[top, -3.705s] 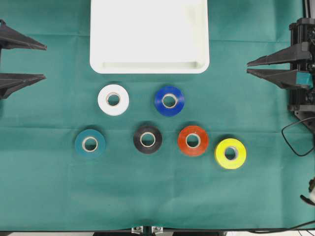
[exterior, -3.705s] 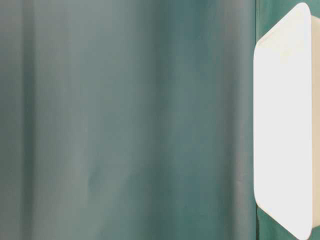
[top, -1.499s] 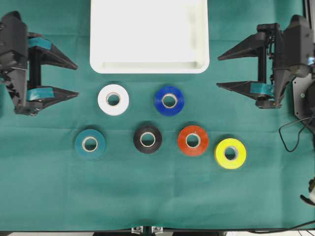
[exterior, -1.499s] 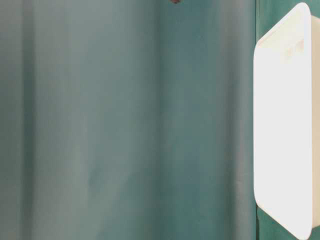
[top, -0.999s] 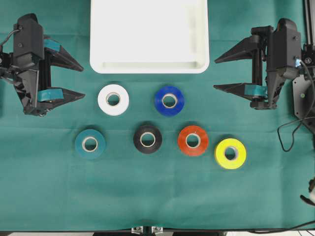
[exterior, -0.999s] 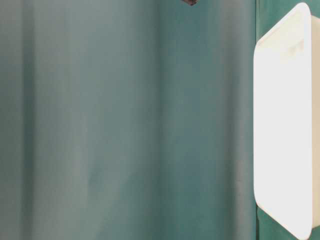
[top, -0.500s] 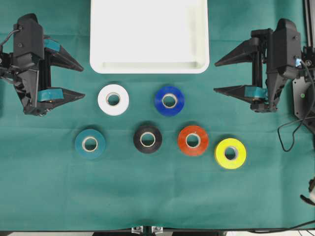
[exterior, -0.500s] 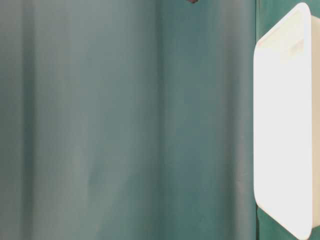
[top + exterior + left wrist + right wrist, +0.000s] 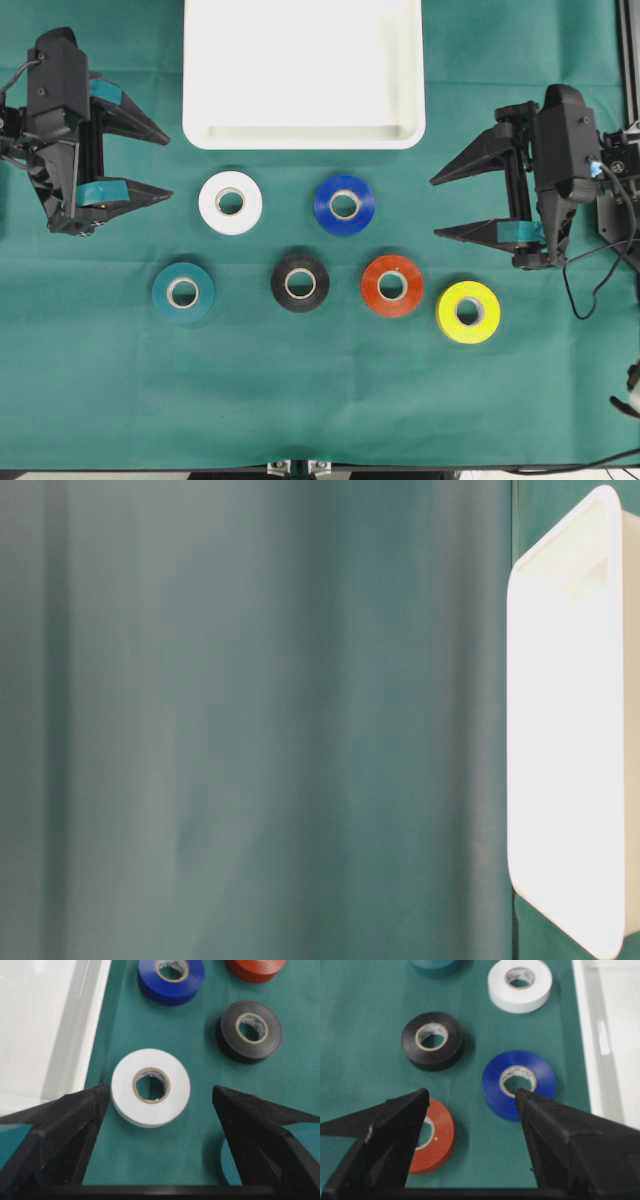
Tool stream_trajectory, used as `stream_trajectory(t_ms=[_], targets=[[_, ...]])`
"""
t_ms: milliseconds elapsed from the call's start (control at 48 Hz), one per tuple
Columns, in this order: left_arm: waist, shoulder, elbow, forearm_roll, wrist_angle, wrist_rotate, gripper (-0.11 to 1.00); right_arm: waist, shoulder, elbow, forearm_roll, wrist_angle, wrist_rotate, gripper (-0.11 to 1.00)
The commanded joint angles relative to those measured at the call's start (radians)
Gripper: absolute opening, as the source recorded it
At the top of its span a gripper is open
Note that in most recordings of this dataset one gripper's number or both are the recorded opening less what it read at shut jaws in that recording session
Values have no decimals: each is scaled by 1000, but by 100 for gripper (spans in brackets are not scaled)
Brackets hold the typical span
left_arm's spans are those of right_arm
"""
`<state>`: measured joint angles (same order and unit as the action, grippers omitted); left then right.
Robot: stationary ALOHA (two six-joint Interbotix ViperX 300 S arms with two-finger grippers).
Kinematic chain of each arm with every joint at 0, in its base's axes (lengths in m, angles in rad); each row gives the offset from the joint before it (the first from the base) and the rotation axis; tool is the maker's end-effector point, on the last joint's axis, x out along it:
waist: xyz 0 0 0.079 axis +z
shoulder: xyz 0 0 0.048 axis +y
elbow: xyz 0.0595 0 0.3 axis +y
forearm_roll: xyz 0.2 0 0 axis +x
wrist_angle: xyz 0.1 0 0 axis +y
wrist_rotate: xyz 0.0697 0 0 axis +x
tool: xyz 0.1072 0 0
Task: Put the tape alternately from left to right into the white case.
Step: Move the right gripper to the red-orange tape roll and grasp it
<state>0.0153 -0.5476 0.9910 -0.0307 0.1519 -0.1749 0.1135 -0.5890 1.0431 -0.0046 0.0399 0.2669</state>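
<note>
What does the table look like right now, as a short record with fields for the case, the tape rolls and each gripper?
white case: top centre, nothing inside
upper row: white roll, blue roll
lower row: teal roll, black roll, red-orange roll, yellow roll
rolls: all flat on the green cloth, apart from one another
left gripper: open, holding nothing
right gripper: open, holding nothing
</note>
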Motion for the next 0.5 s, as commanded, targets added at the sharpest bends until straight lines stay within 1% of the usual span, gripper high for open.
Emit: stream_trajectory(t_ms=[0, 271, 479], targets=[[2, -3, -17, -2, -5, 0, 64, 3, 12, -20, -2, -11, 2, 81], [2, -3, -12, -2, -5, 0, 64, 12, 57, -34, 0, -6, 5, 81], [2, -2, -8, 0, -5, -2, 64, 40, 127, -66, -2, 11, 6, 81]])
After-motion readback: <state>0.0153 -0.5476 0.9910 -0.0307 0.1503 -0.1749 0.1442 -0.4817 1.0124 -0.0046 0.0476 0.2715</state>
